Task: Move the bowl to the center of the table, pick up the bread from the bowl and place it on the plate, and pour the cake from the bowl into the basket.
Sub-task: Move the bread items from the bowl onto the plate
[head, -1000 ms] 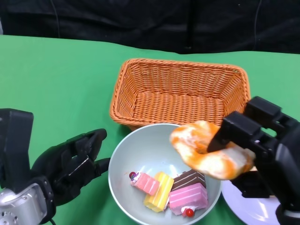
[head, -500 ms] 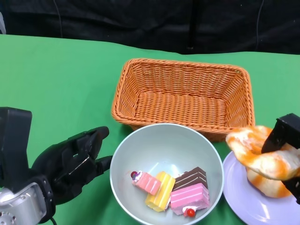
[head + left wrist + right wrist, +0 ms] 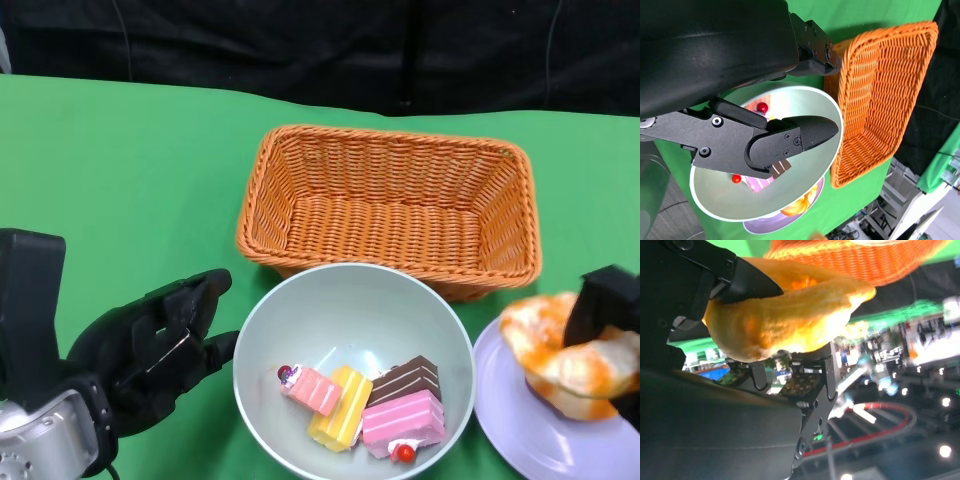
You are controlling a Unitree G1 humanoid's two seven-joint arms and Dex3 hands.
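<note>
The right hand holds the bread over the plate, ready to put it down; the left hand waits open beside the bowl.

No legible text, label, brand, number or sign appears in any view. The bright panels in the blurred background of the right wrist view are too indistinct to read.
</note>
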